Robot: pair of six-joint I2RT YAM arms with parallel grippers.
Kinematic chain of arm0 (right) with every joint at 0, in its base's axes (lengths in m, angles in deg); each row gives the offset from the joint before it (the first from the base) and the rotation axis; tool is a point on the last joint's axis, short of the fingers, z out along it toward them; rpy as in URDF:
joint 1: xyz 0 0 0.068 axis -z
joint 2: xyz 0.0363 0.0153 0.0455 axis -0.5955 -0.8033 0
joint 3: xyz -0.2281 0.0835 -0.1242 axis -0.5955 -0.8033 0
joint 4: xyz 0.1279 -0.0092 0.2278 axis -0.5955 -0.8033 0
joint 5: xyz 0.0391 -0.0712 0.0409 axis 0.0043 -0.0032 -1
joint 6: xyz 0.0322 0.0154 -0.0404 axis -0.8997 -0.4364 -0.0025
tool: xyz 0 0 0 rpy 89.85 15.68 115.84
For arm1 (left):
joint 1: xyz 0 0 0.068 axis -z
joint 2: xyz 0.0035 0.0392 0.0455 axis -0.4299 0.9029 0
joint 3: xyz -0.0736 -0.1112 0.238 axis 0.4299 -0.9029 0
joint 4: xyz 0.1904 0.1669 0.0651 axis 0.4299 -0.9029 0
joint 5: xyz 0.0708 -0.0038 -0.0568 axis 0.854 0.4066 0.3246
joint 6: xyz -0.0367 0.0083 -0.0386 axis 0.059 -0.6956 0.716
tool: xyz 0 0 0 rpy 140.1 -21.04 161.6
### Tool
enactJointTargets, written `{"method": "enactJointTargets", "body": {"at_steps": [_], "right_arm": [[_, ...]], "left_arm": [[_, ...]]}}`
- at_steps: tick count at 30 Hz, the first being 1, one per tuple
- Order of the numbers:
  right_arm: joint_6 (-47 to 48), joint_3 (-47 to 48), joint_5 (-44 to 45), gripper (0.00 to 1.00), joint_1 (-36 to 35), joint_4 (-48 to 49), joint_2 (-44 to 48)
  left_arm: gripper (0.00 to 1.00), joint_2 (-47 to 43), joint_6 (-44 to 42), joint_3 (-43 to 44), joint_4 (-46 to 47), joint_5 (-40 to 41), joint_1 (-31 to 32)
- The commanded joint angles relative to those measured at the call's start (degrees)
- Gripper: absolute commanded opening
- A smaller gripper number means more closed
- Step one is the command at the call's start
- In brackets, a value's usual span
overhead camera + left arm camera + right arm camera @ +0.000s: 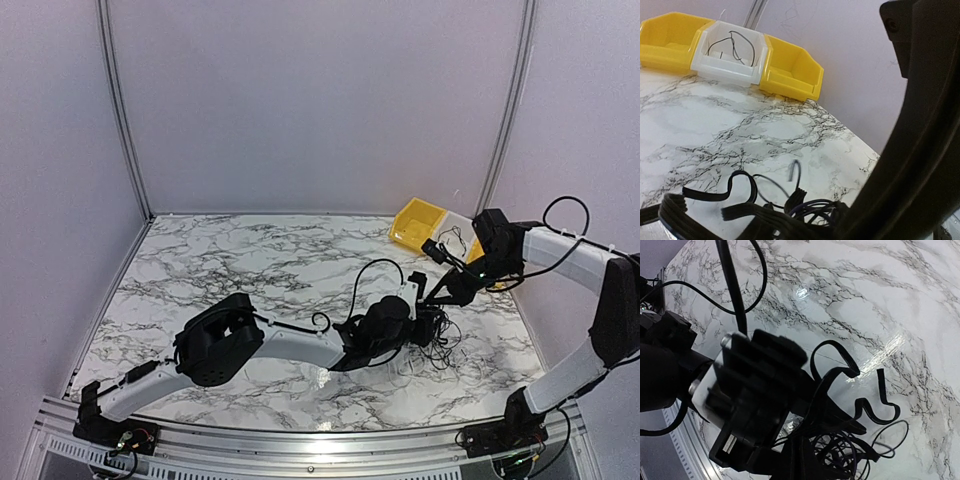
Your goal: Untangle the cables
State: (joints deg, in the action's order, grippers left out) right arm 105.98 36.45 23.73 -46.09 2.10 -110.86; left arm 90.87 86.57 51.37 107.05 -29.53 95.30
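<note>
The cables (432,346) are seen as a loose black tangle lying on the marbled surface (250,262), toward its right side and nearer the front edge than the back. Thin round loops are spread flat around the heap. In the right wrist view, flat black bands (875,412) are seen curling out of it onto bare marble. In the left wrist view, a short strand ending in a small plug (791,172) is seen rising above the pile.

The left hand (426,320) is placed at the upper left edge of the tangle, low over the surface. Whether it is clenched on a wire or released cannot be told, since its fingers are lost among the dark wires. The right hand (436,295) is held just behind the left one and pointed down toward the heap; it is closed.

Well behind the tangle, at the back right corner, a white bin (726,73) is set close between two yellow bins (790,77). One thin black strand (735,46) is seen lying inside the white bin, apart from the rest.
</note>
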Motion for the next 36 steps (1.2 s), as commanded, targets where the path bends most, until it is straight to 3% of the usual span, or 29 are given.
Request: {"method": "enactJointTargets", "body": {"at_steps": [1,5,12,18,22,28,36], "right_arm": [[3.5,2.7,-5.4,0.00,-0.7,-5.4,2.1],[5.0,7.8,-10.1,0.00,-0.7,-8.7,5.7],[7.7,20.1,-17.9,0.00,-0.7,-15.1,8.8],[4.0,20.0,-13.0,0.00,-0.7,-9.3,12.1],[2.1,14.5,-6.7,0.00,-0.6,-4.1,12.6],[1.5,8.1,-2.4,0.00,-0.7,1.2,11.4],[2.8,2.1,-1.5,0.00,-0.7,3.1,8.4]], "left_arm": [[0.34,3.0,-1.4,3.6,0.3,-0.2,0.1],[0.23,3.3,0.5,2.2,0.4,-1.7,0.2],[0.24,3.1,2.7,-0.9,0.9,-2.5,0.3],[0.30,0.9,3.2,-4.7,1.9,-3.0,0.4],[0.43,-7.2,3.0,-19.0,7.3,-1.5,0.4],[0.51,-22.5,1.8,-42.3,19.8,3.7,0.5],[0.56,-31.2,-0.5,-53.9,23.7,7.4,0.5]]}}
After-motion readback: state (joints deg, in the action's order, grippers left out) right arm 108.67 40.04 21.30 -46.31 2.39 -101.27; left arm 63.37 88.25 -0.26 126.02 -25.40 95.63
